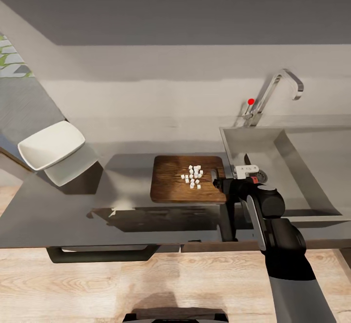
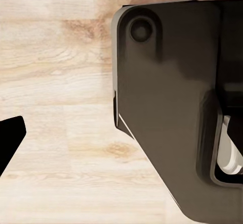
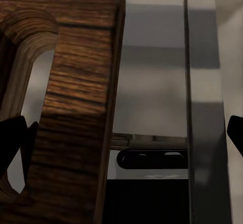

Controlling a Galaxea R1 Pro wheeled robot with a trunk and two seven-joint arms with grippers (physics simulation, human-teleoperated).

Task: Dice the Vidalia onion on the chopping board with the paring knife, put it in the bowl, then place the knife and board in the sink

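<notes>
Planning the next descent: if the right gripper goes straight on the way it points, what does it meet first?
Probably the grey countertop strip between the dark brown wooden chopping board and the sink; the right gripper straddles the board's edge, so one finger may touch it. Depth is unclear.

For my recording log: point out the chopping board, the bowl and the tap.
chopping board (image 1: pixel 170 186): head view, bare wood left of the white onion dice.
bowl (image 1: pixel 51 143): head view, middle of its white inside, at the countertop's left end.
tap (image 1: pixel 273 89): head view, sloping chrome spout above the sink.
</notes>
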